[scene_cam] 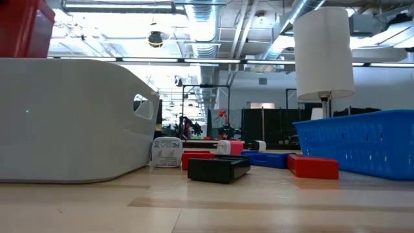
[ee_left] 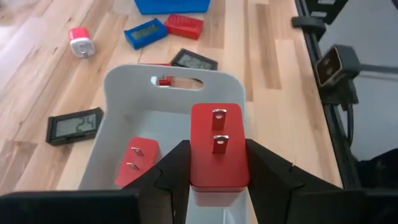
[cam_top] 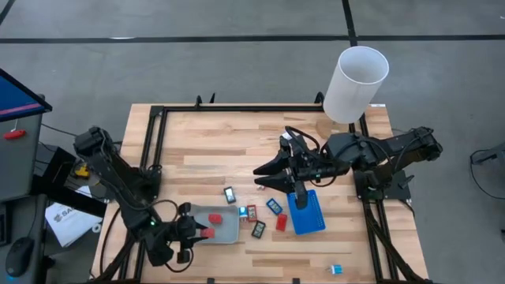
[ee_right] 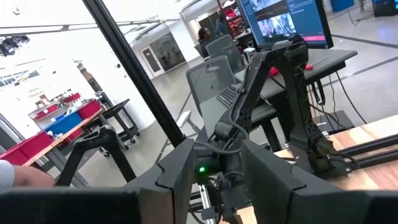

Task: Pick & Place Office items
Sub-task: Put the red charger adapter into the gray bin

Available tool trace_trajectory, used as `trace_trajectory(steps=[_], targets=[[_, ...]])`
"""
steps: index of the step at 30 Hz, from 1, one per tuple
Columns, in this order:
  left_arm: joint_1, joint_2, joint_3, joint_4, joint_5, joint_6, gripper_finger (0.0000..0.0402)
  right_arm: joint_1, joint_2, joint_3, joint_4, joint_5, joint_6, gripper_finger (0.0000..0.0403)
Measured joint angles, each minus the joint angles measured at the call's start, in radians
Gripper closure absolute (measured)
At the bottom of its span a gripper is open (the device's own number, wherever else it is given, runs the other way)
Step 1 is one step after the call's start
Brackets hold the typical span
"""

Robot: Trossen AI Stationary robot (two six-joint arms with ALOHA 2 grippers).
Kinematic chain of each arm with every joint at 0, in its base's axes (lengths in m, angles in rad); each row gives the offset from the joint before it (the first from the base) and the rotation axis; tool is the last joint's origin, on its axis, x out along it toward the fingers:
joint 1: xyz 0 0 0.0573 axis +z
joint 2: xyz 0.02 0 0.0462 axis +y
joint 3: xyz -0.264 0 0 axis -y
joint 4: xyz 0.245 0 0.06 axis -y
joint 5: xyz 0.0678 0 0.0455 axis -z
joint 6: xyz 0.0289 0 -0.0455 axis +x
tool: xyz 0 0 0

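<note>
Office items lay scattered mid-table between the grey tray [cam_top: 225, 225] and the blue tray [cam_top: 309, 214]. The left gripper [ee_left: 214, 180] was clamped on a red plug block [ee_left: 216, 144] just above the grey tray, where a second red block [ee_left: 137, 160] lay. The right gripper [cam_top: 300, 201] hung over the blue tray, its fingers narrow, seemingly holding nothing.

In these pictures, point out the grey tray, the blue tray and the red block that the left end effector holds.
grey tray [ee_left: 127, 87]: left wrist view, bare rim.
blue tray [cam_top: 310, 219]: high view, floor.
red block [ee_left: 216, 149]: left wrist view, pronged face.
</note>
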Motion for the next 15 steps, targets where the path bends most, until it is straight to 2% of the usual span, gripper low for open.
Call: trace_trajectory(steps=[3,7,12,15], targets=[[0.000,0.039,0.000,0.007,0.002,0.007,0.0283,0.008,0.001,0.000,0.001,0.016,0.003,0.0275],[0.005,0.055,-0.052,0.095,0.006,0.008,0.0283,0.015,0.002,0.000,0.004,0.017,0.011,0.0275],[0.047,0.011,-0.125,0.125,-0.001,0.030,0.0283,0.027,0.002,0.000,0.032,0.032,0.011,0.0275],[0.061,-0.011,-0.192,0.234,0.028,0.066,0.0283,0.033,0.002,0.000,0.033,0.040,0.011,0.0275]])
